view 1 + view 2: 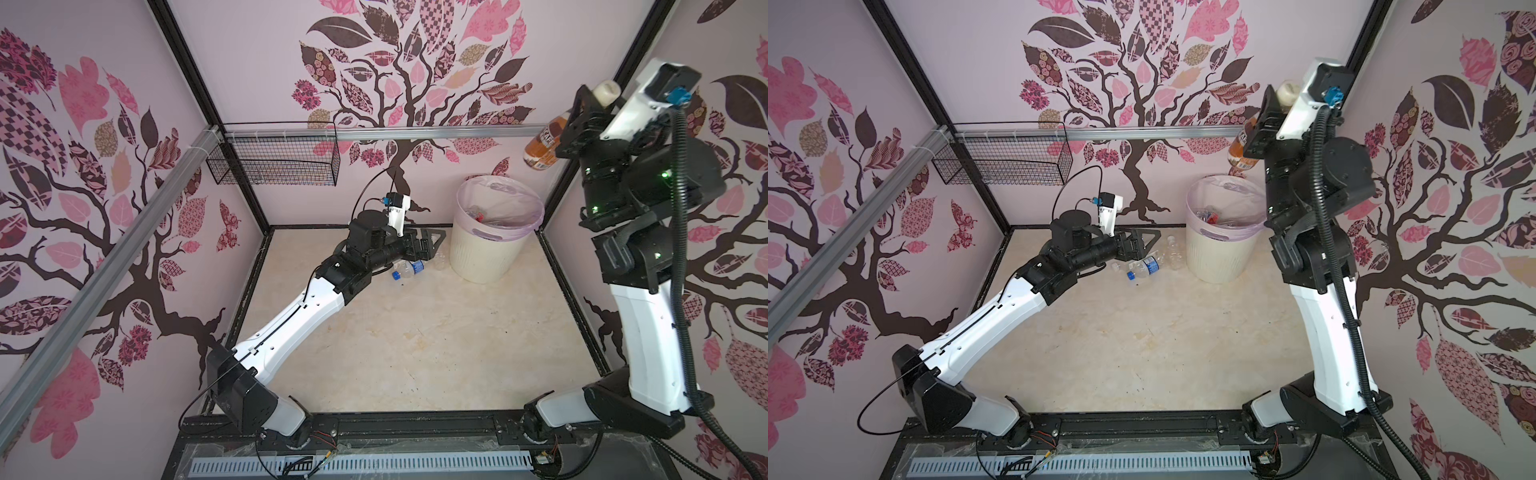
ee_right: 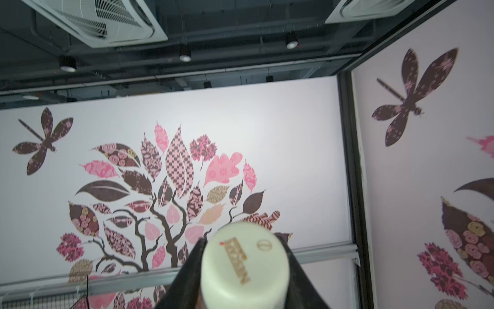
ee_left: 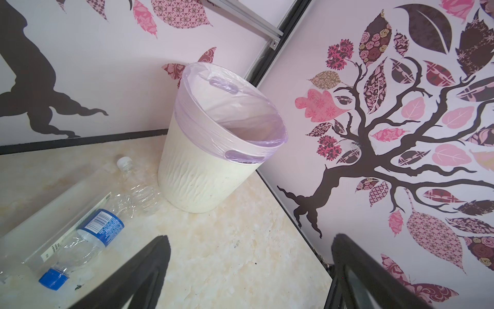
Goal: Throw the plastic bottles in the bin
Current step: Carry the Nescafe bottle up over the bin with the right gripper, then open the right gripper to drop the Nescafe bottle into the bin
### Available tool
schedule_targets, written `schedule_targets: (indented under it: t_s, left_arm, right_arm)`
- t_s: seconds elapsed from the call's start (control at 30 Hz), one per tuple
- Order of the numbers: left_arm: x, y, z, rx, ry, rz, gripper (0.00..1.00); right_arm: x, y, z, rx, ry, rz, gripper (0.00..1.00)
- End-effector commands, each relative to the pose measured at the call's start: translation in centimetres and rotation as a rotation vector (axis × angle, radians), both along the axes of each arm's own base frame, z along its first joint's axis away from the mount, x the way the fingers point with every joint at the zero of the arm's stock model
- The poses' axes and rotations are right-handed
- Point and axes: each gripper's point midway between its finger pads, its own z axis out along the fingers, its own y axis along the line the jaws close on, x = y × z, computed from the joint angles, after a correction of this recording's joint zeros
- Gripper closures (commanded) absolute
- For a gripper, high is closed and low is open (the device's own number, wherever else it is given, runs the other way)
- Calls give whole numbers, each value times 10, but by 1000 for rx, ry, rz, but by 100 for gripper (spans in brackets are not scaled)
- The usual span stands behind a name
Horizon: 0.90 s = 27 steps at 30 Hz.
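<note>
surface: cream marbled tabletop [image 1: 415,340] | upright: bin [image 1: 484,257], back right corner | lying beside bin: blue-capped bottle [image 1: 409,269], white-capped clear bottle [image 1: 1173,251]

I have two pincers: my left pincer [image 3: 250,239], spread wide, and my right pincer [image 2: 242,248]. One brown-labelled bottle [image 1: 542,145] is clamped in the right one. Just beside my left pincer two bottles show clearly: one blue-capped bottle [image 3: 88,235] and one clear bottle [image 3: 133,187] with a white cap. A third pale shape [image 3: 53,211] next to them I cannot make out. One bin [image 1: 494,245] stands beyond my left pincer, and what lies inside is too jumbled to count. There is one wire basket [image 1: 274,166].
</note>
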Motion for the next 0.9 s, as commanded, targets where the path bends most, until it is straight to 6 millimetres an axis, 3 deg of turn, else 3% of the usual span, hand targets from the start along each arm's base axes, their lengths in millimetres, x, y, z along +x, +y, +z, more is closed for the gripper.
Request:
schedule_targets:
  t_s: [0.0,0.1,0.2,0.23,0.3,0.33,0.37,0.57,0.87]
  left_arm:
    - [3,2,12,-1,-35,4,2]
    - [3,3,8,2,-27,5,2]
    - [3,4,3,0,-10,4,2]
    - [2,5,1,-1,-4,3,2]
    - [-1,6,-4,3,4,-2,2]
    - [-3,8,-5,5,5,-2,2]
    - [-4,10,-8,11,6,0,2]
    - [-7,18,-14,7,21,11,2]
    - [-7,16,-21,-2,50,5,2]
  right_arm:
    - [28,0,-11,-55,48,-103,72]
    - [83,0,-54,-76,181,-166,73]
    - [157,-12,-130,-30,424,-171,68]
    - [173,-15,-155,-33,514,-203,61]
    - [185,-18,-181,-36,616,-249,23]
    - [183,-19,-185,-17,633,-249,8]
    - [179,-17,-183,-8,632,-234,1]
    - [160,-17,-165,5,550,-202,0]
    - [158,-13,-164,-12,577,-184,0]
